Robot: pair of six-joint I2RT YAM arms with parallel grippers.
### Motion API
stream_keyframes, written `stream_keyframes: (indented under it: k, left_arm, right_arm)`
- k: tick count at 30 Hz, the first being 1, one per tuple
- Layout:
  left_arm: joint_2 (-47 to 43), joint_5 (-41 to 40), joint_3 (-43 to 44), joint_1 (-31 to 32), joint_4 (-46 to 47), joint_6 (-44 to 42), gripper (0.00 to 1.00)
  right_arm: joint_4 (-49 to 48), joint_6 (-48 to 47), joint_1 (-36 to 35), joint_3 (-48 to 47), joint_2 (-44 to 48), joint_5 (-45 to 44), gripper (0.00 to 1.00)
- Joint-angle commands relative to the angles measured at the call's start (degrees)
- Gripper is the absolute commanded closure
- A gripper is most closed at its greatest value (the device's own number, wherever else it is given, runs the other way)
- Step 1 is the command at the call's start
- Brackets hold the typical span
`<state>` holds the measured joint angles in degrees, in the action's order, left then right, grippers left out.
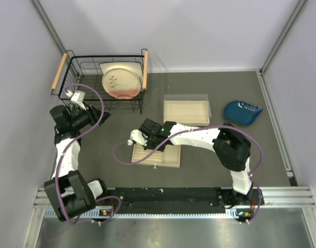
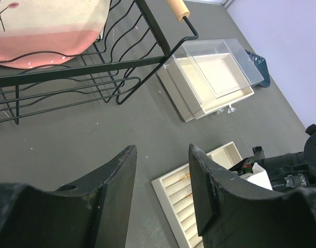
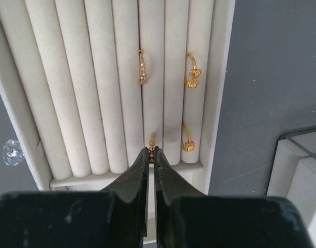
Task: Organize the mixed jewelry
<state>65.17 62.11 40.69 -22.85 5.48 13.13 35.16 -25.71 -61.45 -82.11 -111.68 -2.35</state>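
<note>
The beige ridged tray (image 1: 168, 157) lies in front of the arms. In the right wrist view, three small gold rings sit in its slots: one (image 3: 142, 67) in the middle, a bow-shaped one (image 3: 192, 77) and a square-topped one (image 3: 187, 143) at the right. My right gripper (image 3: 152, 151) is shut on a fourth gold ring (image 3: 152, 138) with dark red stones, its tip at a slot near the tray's end. My left gripper (image 2: 163, 155) is open and empty, well left of the tray (image 2: 170, 194), near the basket. The silver hoop is not in view.
A black wire basket (image 1: 77, 70) holding a pink-and-cream plate (image 1: 121, 81) stands at the back left. A beige drawer box with a clear lid (image 1: 186, 111) sits behind the tray. A blue object (image 1: 242, 111) lies at the right. A small clear knob (image 3: 13, 152) shows beside the tray.
</note>
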Motion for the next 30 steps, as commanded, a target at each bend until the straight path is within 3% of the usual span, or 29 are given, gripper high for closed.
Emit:
stream_keyframes:
  k: [1,30]
  left_arm:
    - [-0.04,1.26,0.09,-0.53,1.12,-0.56,0.50]
    - [0.66,2.14,-0.26,-1.14,1.20,-0.47,0.50]
  right_arm:
    - [0.44,1.02,-1.13,0.63,2.87,0.42,1.00]
    - [-1.14,0.84,-1.13,-0.51,-1.17,1.38,1.00]
